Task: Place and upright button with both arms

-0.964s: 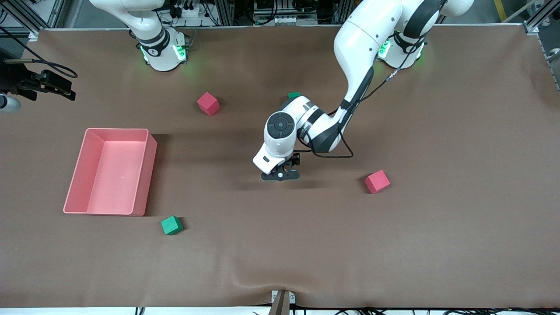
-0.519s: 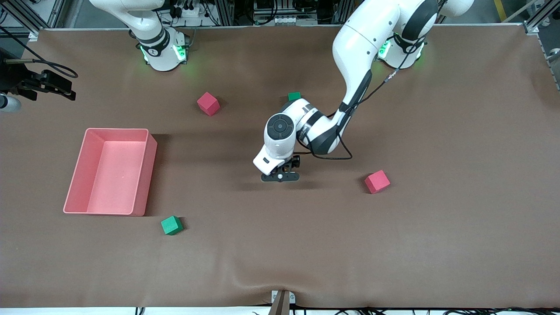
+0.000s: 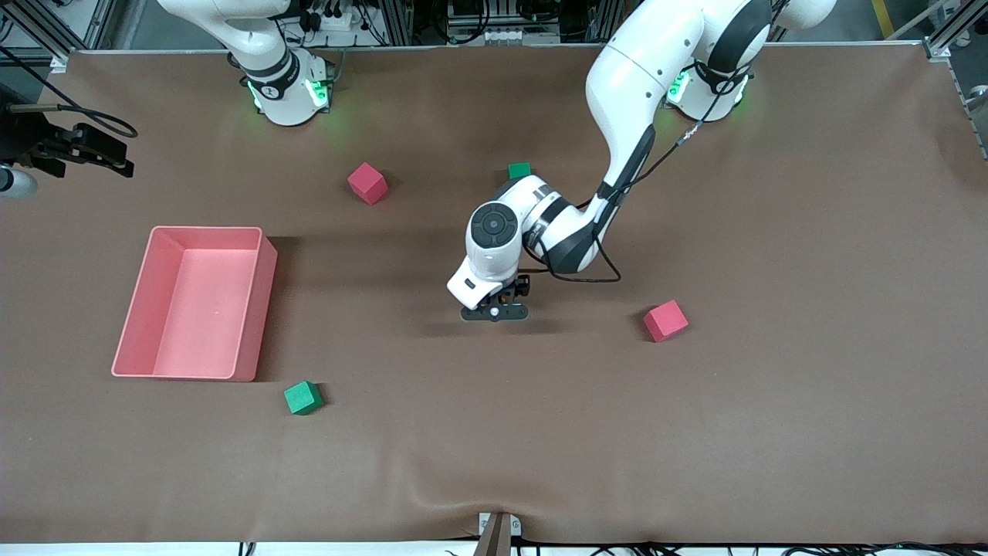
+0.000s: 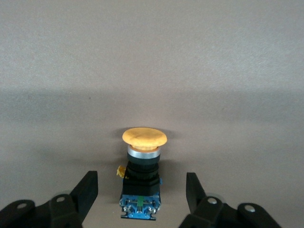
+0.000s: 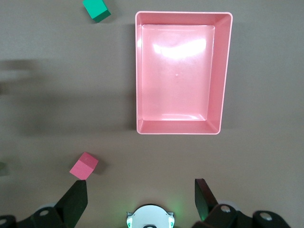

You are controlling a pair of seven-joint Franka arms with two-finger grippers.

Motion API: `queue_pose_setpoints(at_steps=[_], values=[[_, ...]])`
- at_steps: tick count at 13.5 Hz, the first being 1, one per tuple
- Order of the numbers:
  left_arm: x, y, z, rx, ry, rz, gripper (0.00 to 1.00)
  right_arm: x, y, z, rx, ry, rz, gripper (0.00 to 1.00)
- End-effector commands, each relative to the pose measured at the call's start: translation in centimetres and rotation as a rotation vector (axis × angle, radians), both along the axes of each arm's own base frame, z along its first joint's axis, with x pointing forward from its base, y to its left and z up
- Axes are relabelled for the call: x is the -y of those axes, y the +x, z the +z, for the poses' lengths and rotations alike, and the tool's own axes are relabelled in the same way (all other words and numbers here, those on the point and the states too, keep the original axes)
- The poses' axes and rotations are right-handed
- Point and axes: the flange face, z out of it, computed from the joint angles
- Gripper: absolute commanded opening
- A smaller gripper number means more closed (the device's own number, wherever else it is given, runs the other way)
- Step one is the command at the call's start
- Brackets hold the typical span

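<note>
One button is all the left wrist view holds: it lies on its side on the worktop, orange cap pointing away from the camera, black body and blue base toward it. It sits between the two fingers of the left gripper, with a clear gap on each side, so the gripper stands wide around it and grips nothing.

In the front view the button cannot be seen at all; the left arm's wrist and the left gripper cover the spot, low over the middle of the worktop. That view shows what the wrist view misses: a pink tray toward the right arm's end, a green cube just nearer the camera than the tray, a red cube near the right arm's base, a second green cube peeking out above the left arm's wrist, and a second red cube toward the left arm's end.

The right arm waits, and its base and gripper show in the front view. Its wrist view looks straight down on the tray, one red cube and one green cube, with the right gripper spread wide and empty high above them.

The worktop is covered with a brown cloth, slightly rippled at the edge nearest the camera. Metal frame rails and cables line the robots' side.
</note>
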Motion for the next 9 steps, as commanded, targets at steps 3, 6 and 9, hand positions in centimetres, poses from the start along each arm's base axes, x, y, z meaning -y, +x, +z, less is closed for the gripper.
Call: queue_pose_setpoints(at_steps=[3, 6, 9], values=[[0.22, 0.13, -0.67, 0.019, 0.006, -0.019, 0.8, 0.0, -0.39, 0.35, 0.003, 0.004, 0.006, 1.0], [0.17, 0.08, -1.41, 0.018, 0.009, -0.02, 0.77, -0.02, -0.36, 0.37, 0.006, 0.004, -0.003, 1.0], [0.22, 0.15, -1.43, 0.026, 0.004, -0.021, 0.75, 0.05, -0.27, 0.32, 0.008, 0.018, -0.005, 1.0]])
